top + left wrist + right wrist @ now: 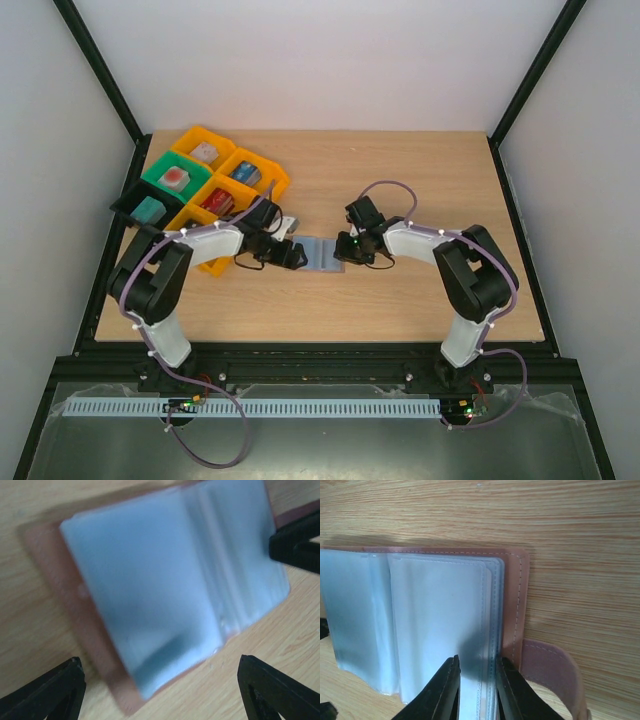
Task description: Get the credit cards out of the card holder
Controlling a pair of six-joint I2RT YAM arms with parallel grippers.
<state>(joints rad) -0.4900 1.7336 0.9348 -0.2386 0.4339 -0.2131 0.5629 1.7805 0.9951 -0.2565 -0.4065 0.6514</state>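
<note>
Wooden table (420,180): left fingers (50,690) spread over card holder (512,600), right fingers (442,690) seemingly pinching its sleeve (440,620).

Light wooden table (440,180), top view. Just left of centre lies a tan-brown leather-like card holder (322,252), opened flat, pale blue-grey sleeves facing up. At ten o'clock, against the left edge, sit yellow plastic trays (272,172), a green plastic tray (155,172) and a black plastic tray (125,203), packed together.

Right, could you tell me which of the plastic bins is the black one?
The black bin is the leftmost one, at the table's left edge, holding a teal block; the green bin sits beside it, the yellow bins lie further right.
</note>
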